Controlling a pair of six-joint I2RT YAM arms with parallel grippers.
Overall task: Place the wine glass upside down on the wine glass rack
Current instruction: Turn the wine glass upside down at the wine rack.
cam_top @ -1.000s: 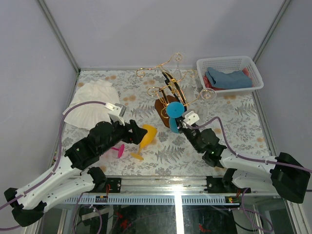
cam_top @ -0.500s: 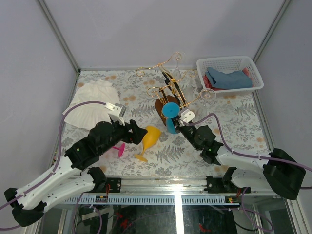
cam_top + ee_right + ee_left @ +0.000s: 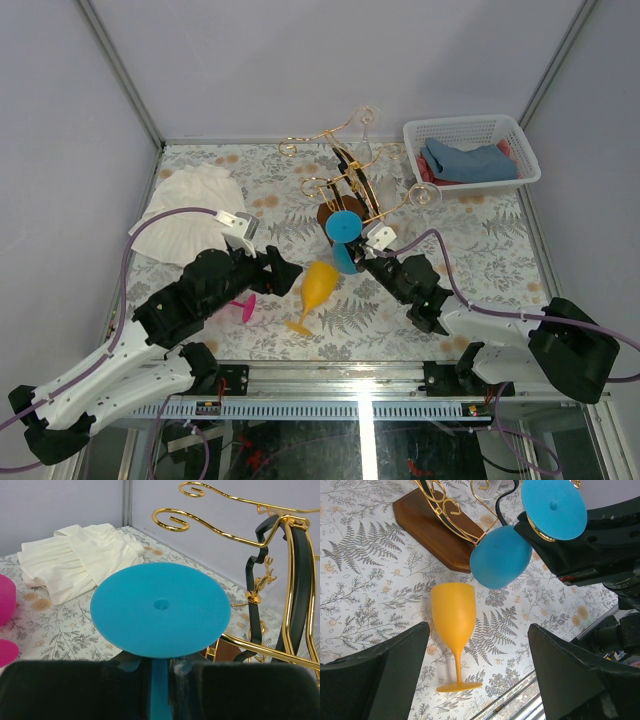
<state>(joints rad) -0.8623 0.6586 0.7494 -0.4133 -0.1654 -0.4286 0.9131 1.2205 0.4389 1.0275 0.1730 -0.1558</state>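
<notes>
My right gripper (image 3: 366, 258) is shut on the stem of a blue wine glass (image 3: 343, 226), held upside down with its round foot on top. The glass is next to the wine glass rack (image 3: 352, 183), gold wire arms and a black bar on a brown wooden base. In the right wrist view the blue foot (image 3: 161, 609) sits just above my fingers (image 3: 75, 690), with the rack (image 3: 292, 580) to the right. My left gripper (image 3: 284, 273) is open above an orange wine glass (image 3: 318, 285) lying on the table. The left wrist view shows the orange glass (image 3: 452, 612), the blue glass (image 3: 501, 557) and the rack's base (image 3: 430, 527).
A pink glass (image 3: 243, 306) lies under the left arm. A white cloth (image 3: 190, 215) lies at the left. A white basket (image 3: 415, 135) with a blue cloth stands at the back right. Clear glasses (image 3: 426, 193) hang on the rack's gold arms.
My right gripper has carried the blue glass left and slightly down, closer to the rack's base. The orange glass has shifted a little to the right. The left arm has barely moved.
</notes>
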